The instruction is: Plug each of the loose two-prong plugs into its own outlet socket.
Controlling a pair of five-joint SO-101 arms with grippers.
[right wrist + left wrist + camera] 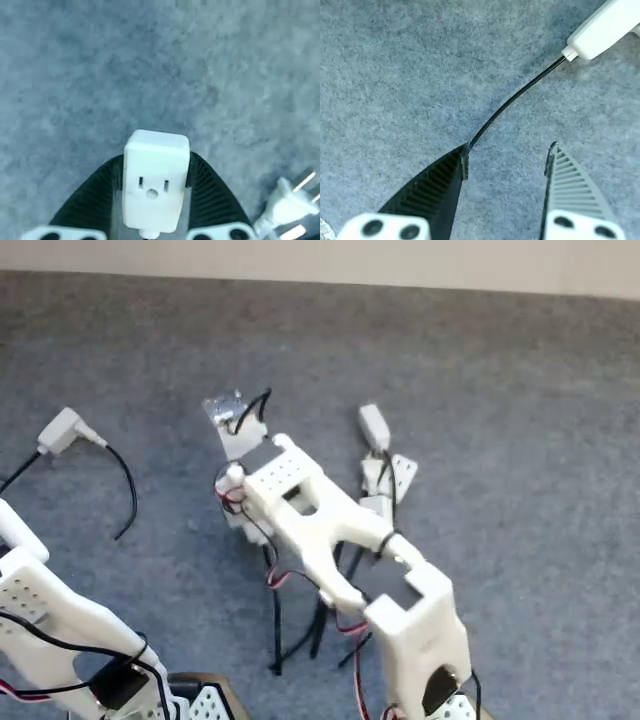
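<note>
My right gripper (156, 159) is shut on a white outlet socket (156, 182), slots facing the camera, just above the grey carpet. From above, that gripper (232, 428) is at the centre, with the socket (222, 408) at its tip. A white two-prong plug (287, 202) lies close beside it. Several more white plug and socket pieces (375, 427) lie to the right of the arm. My left gripper (509, 149) is open over bare carpet, with a black cable (515, 102) running between its fingers to a white connector body (605, 25). This connector (62, 430) lies at far left.
The grey carpet (500, 390) has free room at the back and on the right. Black and red wires (300, 610) trail under the right arm. The left arm's white body (50, 620) occupies the bottom left corner.
</note>
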